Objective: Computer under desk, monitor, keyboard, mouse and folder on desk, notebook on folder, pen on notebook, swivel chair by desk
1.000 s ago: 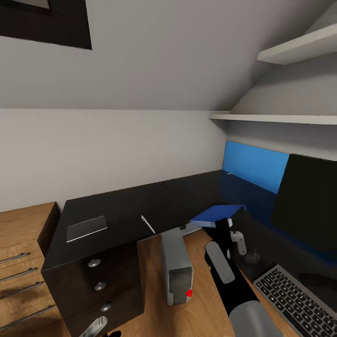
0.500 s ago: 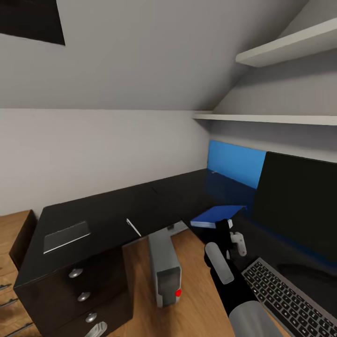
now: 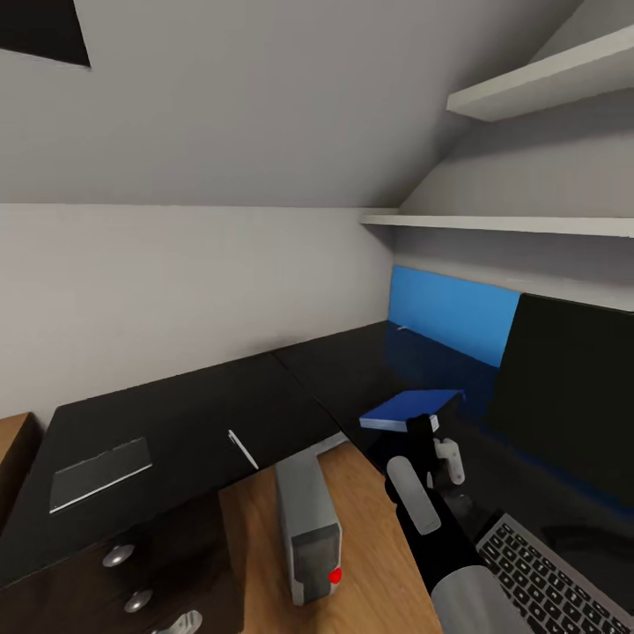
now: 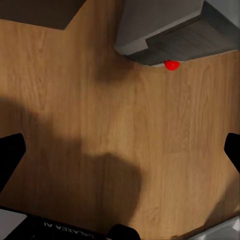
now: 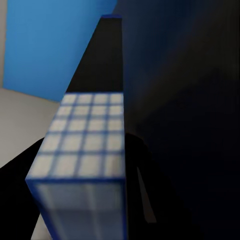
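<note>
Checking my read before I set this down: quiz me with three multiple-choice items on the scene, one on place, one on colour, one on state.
1. Where does the computer stand?
A. On the wood floor by the desk
B. On the desk top
C. On the wall shelf

2. What colour is the folder?
A. Red
B. Bright blue
C. Green

3. What is the right gripper doing?
A. Hanging open over the keyboard
B. Shut on the folder
C. Pressing the monitor

Answers: 1 A, the tower sits on floorboards beside the desk. 2 B, it shows blue in the head view. 3 B, the folder's edge sits between the fingers in the right wrist view.
</note>
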{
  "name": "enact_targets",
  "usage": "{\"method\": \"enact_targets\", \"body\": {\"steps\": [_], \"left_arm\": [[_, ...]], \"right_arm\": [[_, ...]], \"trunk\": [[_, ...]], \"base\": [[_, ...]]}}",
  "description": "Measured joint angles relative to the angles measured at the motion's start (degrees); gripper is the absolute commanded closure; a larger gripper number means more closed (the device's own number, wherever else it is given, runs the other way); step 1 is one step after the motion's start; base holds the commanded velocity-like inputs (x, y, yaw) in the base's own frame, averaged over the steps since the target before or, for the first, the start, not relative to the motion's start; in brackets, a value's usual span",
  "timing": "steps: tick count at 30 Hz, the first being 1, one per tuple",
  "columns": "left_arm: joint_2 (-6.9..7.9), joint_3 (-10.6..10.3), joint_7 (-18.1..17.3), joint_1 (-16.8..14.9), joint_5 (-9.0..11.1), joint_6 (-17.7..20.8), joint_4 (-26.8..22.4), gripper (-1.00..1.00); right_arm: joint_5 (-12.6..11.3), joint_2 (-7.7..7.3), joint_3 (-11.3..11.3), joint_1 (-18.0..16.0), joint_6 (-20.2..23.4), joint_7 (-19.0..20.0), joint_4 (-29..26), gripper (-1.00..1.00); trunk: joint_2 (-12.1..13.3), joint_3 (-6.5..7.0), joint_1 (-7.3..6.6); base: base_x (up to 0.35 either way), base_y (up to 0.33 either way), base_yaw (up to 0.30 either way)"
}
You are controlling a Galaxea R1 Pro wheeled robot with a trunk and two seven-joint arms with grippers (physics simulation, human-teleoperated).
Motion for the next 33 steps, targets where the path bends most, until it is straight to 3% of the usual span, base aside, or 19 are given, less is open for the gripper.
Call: {"method": "enact_targets", "body": {"steps": [11,21,27,33], "left_arm": [[-0.14,0.11,-0.04,0.01,0.32,0.1,0.98,-1.0],[0.25,0.74,-0.31,0.01,5.59,0.18,4.33,-1.0],[0.28,0.76,-0.34,0.01,6.17,0.15,4.41,-1.0],[0.3,0.76,-0.34,0.0,6.38,0.29,4.42,-1.0]], "right_arm": [[-0.14,0.0,0.53,-0.01,0.14,0.06,0.08,1.0],[0.67,0.0,0.84,-0.09,0.63,0.51,1.99,1.0],[2.2,0.0,0.95,-0.12,1.03,0.87,2.04,1.0],[2.62,0.0,0.96,-0.04,-0.38,0.92,2.2,1.0]], "trunk": [[0.0,0.0,0.0],[-0.39,-0.17,0.22],[-2.8,-1.24,1.53],[-2.81,-1.26,1.54]], "base": [[0.005,0.0,-0.118],[0.0,0.0,-0.003],[0.0,0.0,0.0],[0.0,0.0,0.0]]}}
